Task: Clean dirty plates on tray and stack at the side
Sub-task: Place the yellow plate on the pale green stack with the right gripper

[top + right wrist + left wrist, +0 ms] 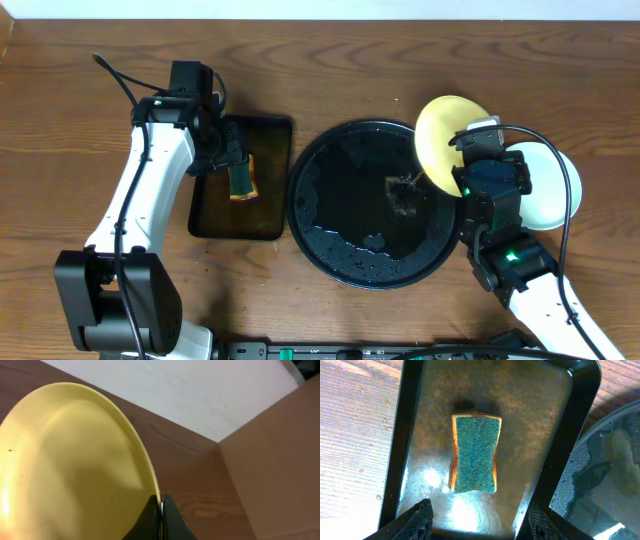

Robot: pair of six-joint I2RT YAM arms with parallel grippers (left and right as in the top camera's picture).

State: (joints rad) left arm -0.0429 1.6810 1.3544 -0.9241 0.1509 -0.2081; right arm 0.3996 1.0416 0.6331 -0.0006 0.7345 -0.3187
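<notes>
My right gripper is shut on the rim of the pale yellow plate and holds it tilted up over the right edge of the round black tray; the overhead view shows the plate raised. A mint-white plate lies on the bare wood to the right, partly hidden by my right arm. My left gripper is open and empty above the sponge. The black tray holds water patches and no plates.
The green-topped sponge lies in the smaller rectangular dark tray, left of the round tray. A brown cardboard wall shows in the right wrist view beyond the table.
</notes>
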